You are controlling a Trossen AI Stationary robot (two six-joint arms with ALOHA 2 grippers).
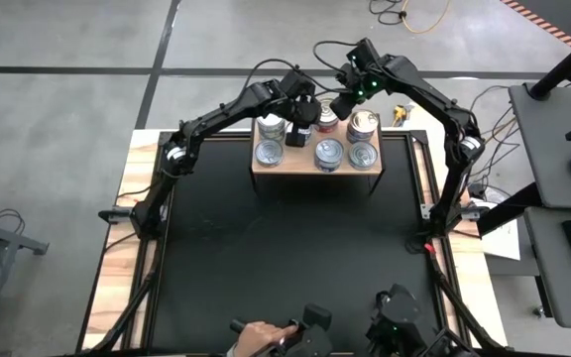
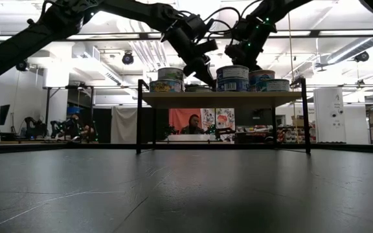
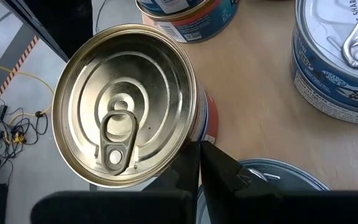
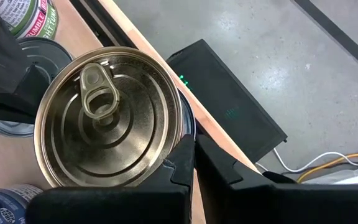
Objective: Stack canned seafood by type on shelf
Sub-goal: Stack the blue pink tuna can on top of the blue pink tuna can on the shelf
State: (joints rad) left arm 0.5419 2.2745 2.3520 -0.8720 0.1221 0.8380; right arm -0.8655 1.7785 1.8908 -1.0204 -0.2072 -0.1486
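A gold-topped can (image 3: 123, 102) with a pull ring stands at the far edge of the shelf (image 1: 315, 171), near its middle, and also shows in the right wrist view (image 4: 107, 115). My left gripper (image 3: 199, 155) is shut beside that can on its left, and my right gripper (image 4: 191, 155) is shut beside it on its right. In the high view the left gripper (image 1: 298, 134) and the right gripper (image 1: 345, 104) flank the can (image 1: 324, 119). Several silver-topped cans share the shelf. My left gripper's shut fingertips (image 3: 194, 152) end at the gold-topped can's side wall (image 3: 205, 121), just under its rim, slanting down from the table's left. The rim hides the meeting spot, so I cannot tell whether they touch. The can stands upright on the shelf. My right gripper's shut fingertips (image 4: 185, 152) lie at the edge of the same can's rim (image 4: 178, 140), slanting down from the table's right. They seem to rest against it, but I cannot tell for sure.
Silver-topped cans stand at the shelf's near edge (image 1: 269, 152), (image 1: 329, 154), (image 1: 363, 156) and at its far corners (image 1: 274, 126), (image 1: 363, 123). A black box (image 4: 229, 99) lies on the floor beyond the shelf. A person's hand (image 1: 258, 333) is at the table's near edge.
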